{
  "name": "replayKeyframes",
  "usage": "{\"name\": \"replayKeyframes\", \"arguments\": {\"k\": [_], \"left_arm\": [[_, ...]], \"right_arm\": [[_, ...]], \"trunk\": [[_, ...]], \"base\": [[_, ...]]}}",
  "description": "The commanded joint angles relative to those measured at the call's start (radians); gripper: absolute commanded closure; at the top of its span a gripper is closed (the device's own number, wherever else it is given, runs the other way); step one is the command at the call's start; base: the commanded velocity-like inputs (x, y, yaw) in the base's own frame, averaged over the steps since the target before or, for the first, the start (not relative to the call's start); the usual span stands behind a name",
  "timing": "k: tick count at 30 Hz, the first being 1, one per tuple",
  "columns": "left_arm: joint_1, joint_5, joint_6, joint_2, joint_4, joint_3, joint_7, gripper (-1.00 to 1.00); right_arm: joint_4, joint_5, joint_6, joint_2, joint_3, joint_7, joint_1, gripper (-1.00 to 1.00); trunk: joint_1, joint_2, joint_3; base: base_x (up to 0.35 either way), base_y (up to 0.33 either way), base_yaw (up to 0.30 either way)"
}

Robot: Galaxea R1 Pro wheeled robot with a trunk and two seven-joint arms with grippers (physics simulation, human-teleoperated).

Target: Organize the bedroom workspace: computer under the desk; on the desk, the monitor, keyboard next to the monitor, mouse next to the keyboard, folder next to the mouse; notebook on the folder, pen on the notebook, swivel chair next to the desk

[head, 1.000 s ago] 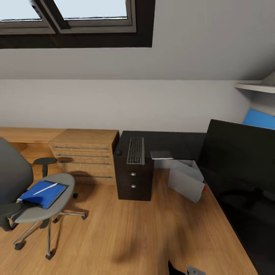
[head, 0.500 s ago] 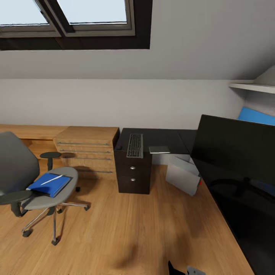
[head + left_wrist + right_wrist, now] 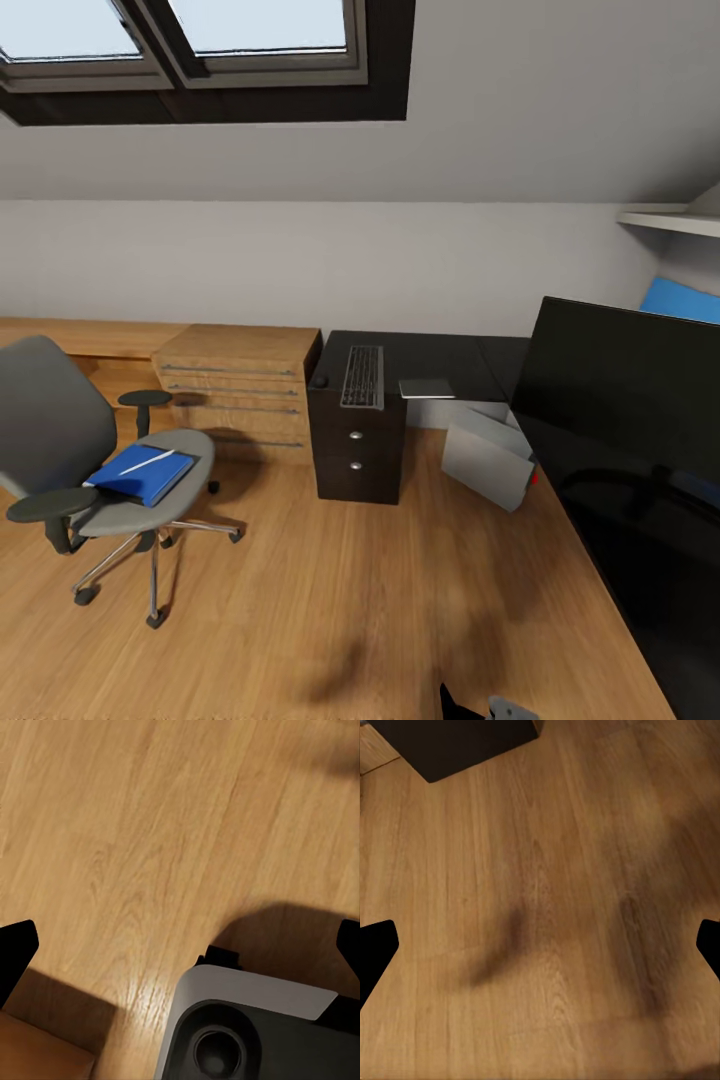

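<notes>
Both my left gripper (image 3: 180,945) and my right gripper (image 3: 540,945) hang with fingers spread wide and nothing between them, each over bare wooden floor (image 3: 330,600). Well ahead of my left fingers stands the swivel chair (image 3: 110,480), the blue folder (image 3: 140,475) flat on its seat with the pen (image 3: 147,461) on top. Far ahead of my right fingers the keyboard (image 3: 362,376) lies on the black desk (image 3: 440,360) (the computer (image 3: 485,462) leans on the floor below), and the monitor (image 3: 620,380) stands nearer on that side.
</notes>
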Motion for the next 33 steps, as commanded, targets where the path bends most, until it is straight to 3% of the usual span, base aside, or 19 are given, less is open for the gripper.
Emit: {"name": "replayKeyframes", "arguments": {"k": [1,6,11,27,33], "left_arm": [[-0.001,0.006,-0.003,0.001,-0.001,-0.009,0.006,-1.00],[-0.001,0.006,-0.013,0.000,-0.001,-0.009,0.006,-1.00],[-0.001,0.008,-0.051,-0.001,-0.001,-0.010,0.007,-1.00],[-0.001,0.015,-0.055,-0.002,-0.001,-0.005,0.015,-1.00],[-0.001,0.014,-0.057,-0.001,-0.001,-0.003,0.017,-1.00]], "right_arm": [[0.002,-0.011,-0.003,0.000,0.002,0.008,-0.001,-1.00],[0.002,-0.011,-0.003,0.000,0.002,0.008,-0.001,-1.00],[0.002,-0.011,-0.002,0.000,0.002,0.008,0.000,-1.00],[0.002,-0.011,-0.003,0.000,0.002,0.008,0.000,-1.00],[0.002,-0.011,-0.003,0.000,0.002,0.008,0.000,-1.00]], "trunk": [[0.000,-0.001,-0.001],[0.000,-0.001,-0.002],[-0.019,0.034,0.014],[-0.080,0.146,0.064],[-0.103,0.188,0.083]], "base": [[0.000,0.000,0.016],[0.000,0.000,0.008],[0.000,0.000,0.001],[-0.005,0.000,0.000],[-0.273,0.000,0.000]]}}
